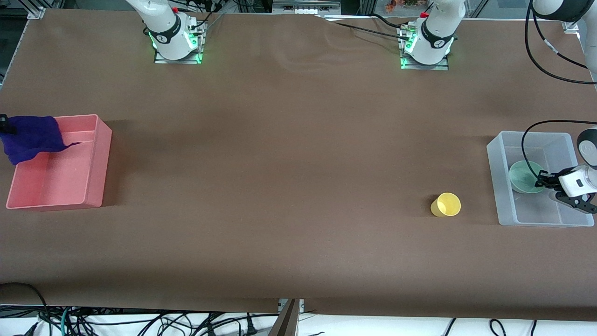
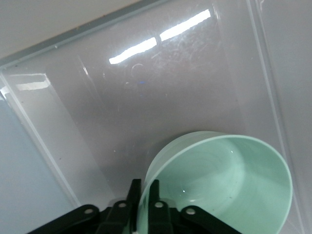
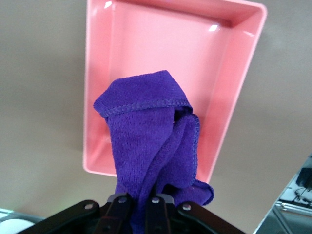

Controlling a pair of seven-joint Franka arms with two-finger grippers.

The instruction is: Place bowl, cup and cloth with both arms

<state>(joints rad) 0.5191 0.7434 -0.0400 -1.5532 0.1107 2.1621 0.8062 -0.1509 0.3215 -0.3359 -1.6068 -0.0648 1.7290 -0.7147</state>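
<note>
My left gripper (image 1: 543,179) is shut on the rim of the pale mint-green bowl (image 1: 524,176) and holds it tilted inside the clear bin (image 1: 501,186). In the left wrist view its fingers (image 2: 145,187) pinch the bowl's wall (image 2: 229,185). My right gripper (image 1: 3,125), at the picture's edge, is shut on the purple cloth (image 1: 30,137), which hangs over the pink tray (image 1: 93,186). The right wrist view shows the cloth (image 3: 151,141) hanging from that gripper (image 3: 146,197) above the tray (image 3: 146,39). The yellow cup (image 1: 446,205) sits on the table beside the clear bin.
The pink tray lies at the right arm's end of the table and the clear bin (image 2: 146,97) at the left arm's end. Brown tabletop (image 1: 280,186) stretches between them. Black cables (image 1: 531,140) loop over the clear bin.
</note>
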